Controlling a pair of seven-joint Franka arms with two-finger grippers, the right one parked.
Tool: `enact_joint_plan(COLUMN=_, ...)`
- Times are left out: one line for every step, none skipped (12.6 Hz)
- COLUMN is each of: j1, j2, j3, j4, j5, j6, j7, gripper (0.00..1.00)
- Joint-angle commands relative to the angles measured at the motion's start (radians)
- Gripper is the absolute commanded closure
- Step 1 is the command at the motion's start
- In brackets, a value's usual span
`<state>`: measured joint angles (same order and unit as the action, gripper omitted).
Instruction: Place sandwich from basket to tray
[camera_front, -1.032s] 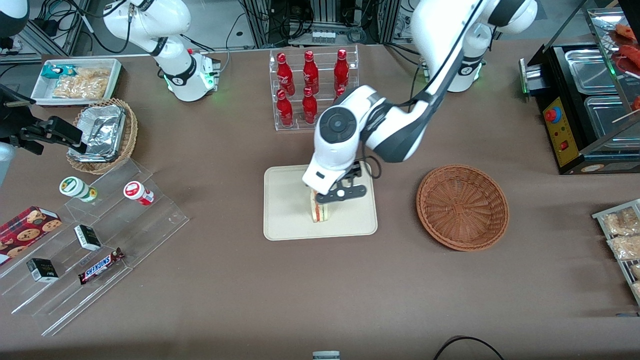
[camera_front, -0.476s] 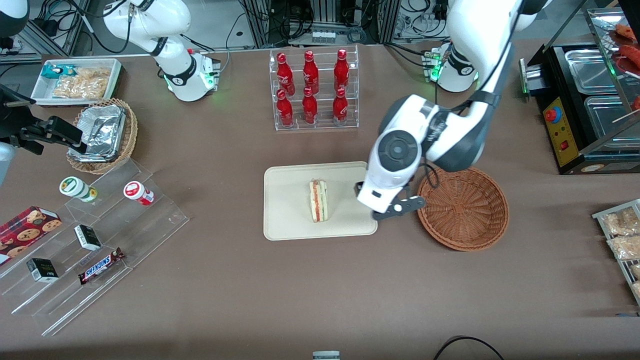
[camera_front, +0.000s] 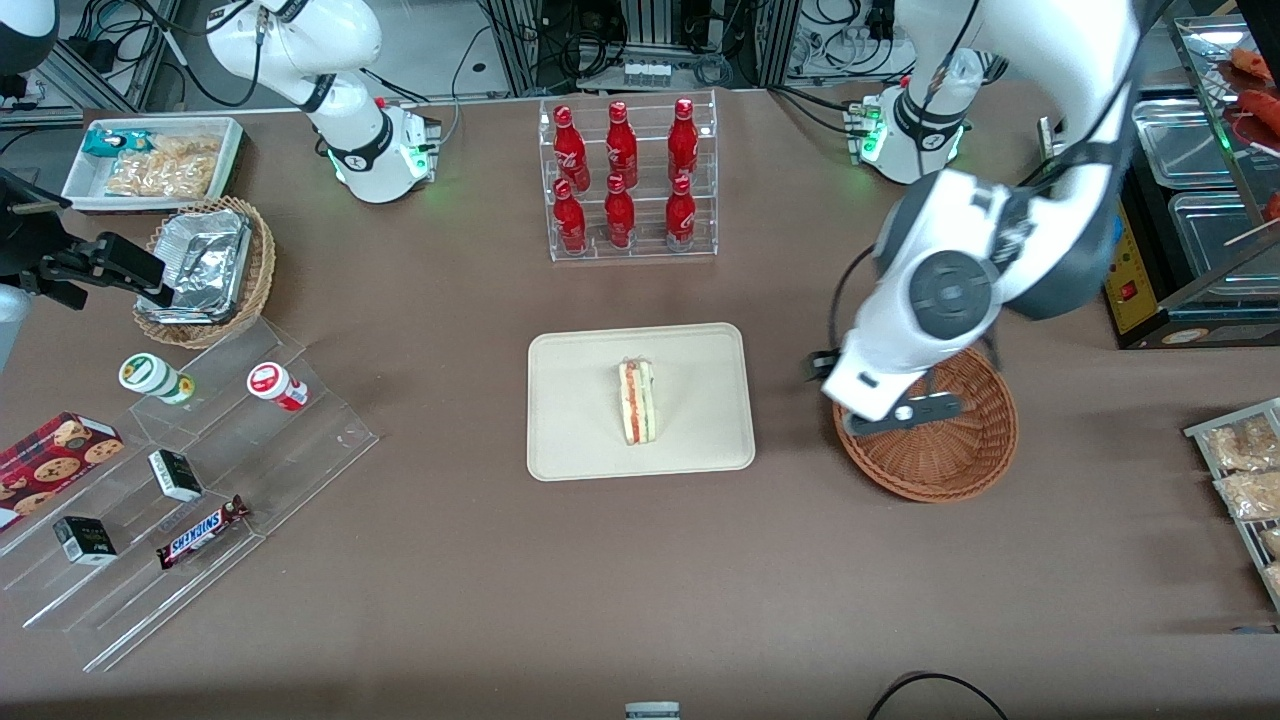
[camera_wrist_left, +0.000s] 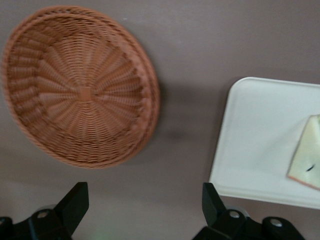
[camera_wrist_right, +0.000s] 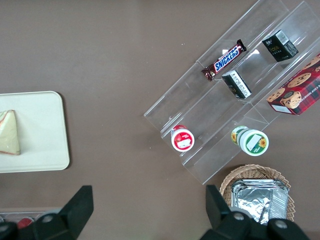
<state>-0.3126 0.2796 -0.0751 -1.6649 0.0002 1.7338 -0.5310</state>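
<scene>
The sandwich stands on its edge near the middle of the cream-beige tray, red and green filling facing up. It also shows in the left wrist view on the tray. The reddish-brown basket is empty; it also shows in the left wrist view. My left gripper is open and empty, above the table between tray and basket, at the basket's rim. In the left wrist view the gripper has its fingertips wide apart over bare table.
A clear rack of red bottles stands farther from the front camera than the tray. A clear stepped shelf with snacks and a tan basket of foil containers lie toward the parked arm's end. A black machine stands at the working arm's end.
My left gripper was already open over the sandwich on the tray; it rose and moved sideways from the tray to the basket's rim. The sandwich stays standing on the tray.
</scene>
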Motion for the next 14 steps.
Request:
enact_joint_plan(j1=0.056, j2=-0.109, j3=-0.009, j4=-0.096, j5=-0.006, j6=-0.034, j7=0.094, gripper=0.00)
enact_joint_plan(j1=0.075, j2=-0.129, j3=-0.009, j4=-0.096, j5=-0.006, j6=-0.063, j7=0.126, gripper=0.00)
enact_joint_plan(j1=0.125, j2=-0.149, j3=-0.023, j4=-0.093, j5=-0.008, j6=-0.100, j7=0.172, gripper=0.00)
enact_joint_plan(j1=0.179, j2=-0.163, j3=-0.063, j4=-0.084, j5=-0.009, j6=-0.137, j7=0.212, gripper=0.00)
enact_joint_plan(j1=0.238, j2=-0.183, j3=-0.107, j4=-0.081, j5=-0.009, j6=-0.167, j7=0.236, gripper=0.00)
enact_joint_plan(j1=0.274, j2=-0.201, j3=-0.127, j4=-0.081, j5=-0.008, j6=-0.187, j7=0.258, gripper=0.00)
enact_joint_plan(j1=0.294, j2=-0.220, j3=-0.129, j4=-0.079, j5=-0.009, j6=-0.206, j7=0.294, gripper=0.00)
enact_joint_plan(j1=0.311, j2=-0.235, j3=-0.130, j4=-0.078, j5=-0.009, j6=-0.230, j7=0.334, gripper=0.00)
enact_joint_plan(j1=0.323, j2=-0.247, j3=-0.129, j4=-0.067, j5=-0.009, j6=-0.250, j7=0.364, gripper=0.00)
enact_joint_plan(j1=0.329, j2=-0.250, j3=-0.127, j4=-0.046, j5=-0.009, j6=-0.282, j7=0.393, gripper=0.00)
enact_joint_plan(j1=0.336, j2=-0.250, j3=-0.124, j4=-0.020, j5=-0.005, j6=-0.312, j7=0.416, gripper=0.00)
enact_joint_plan(j1=0.342, j2=-0.258, j3=-0.120, j4=-0.012, j5=0.000, j6=-0.324, j7=0.439, gripper=0.00)
enact_joint_plan(j1=0.342, j2=-0.272, j3=-0.103, j4=-0.010, j5=0.001, j6=-0.327, j7=0.477, gripper=0.00)
enact_joint_plan(j1=0.340, j2=-0.281, j3=-0.075, j4=-0.009, j5=0.001, j6=-0.329, j7=0.518, gripper=0.00)
